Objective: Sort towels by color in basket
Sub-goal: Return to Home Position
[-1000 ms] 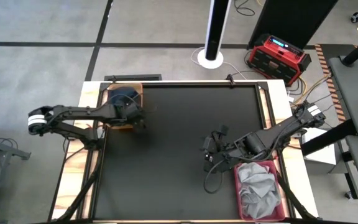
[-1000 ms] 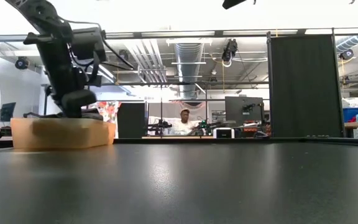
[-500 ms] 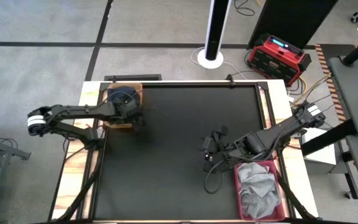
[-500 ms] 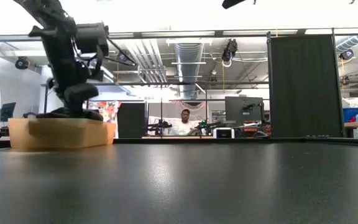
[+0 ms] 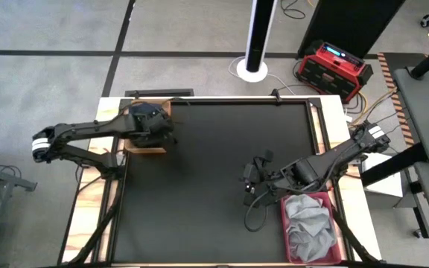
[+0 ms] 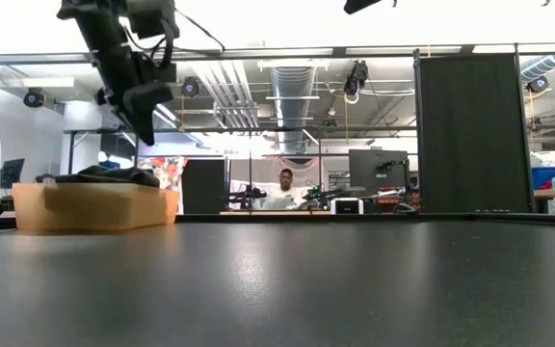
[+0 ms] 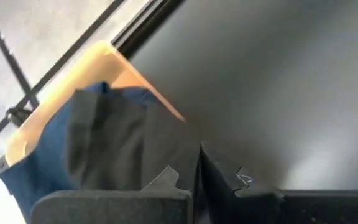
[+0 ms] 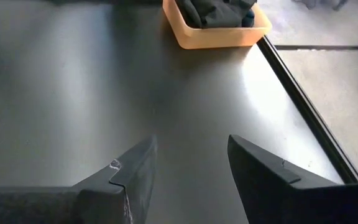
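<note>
An orange basket (image 5: 144,147) stands at the table's far left corner with navy blue and black towels (image 7: 98,137) lying in it; their dark heap (image 6: 99,174) rises just over its rim. My left gripper (image 6: 148,132) hangs shut and empty above the basket's right side. A red basket (image 5: 284,219) at the near right holds crumpled grey towels (image 5: 308,222). My right gripper (image 5: 250,183) hovers open over the table left of the red basket, nothing between its fingers (image 8: 135,171).
The black table top (image 5: 214,156) lies bare between the two baskets. Beyond the far edge stand a white pole (image 5: 260,37) and a red device (image 5: 334,67). A person (image 6: 285,189) sits far off in the room behind.
My left gripper has risen from the towels in the orange basket to well above its rim, staying shut and carrying nothing. The towels stay in the basket. The right arm has kept still.
</note>
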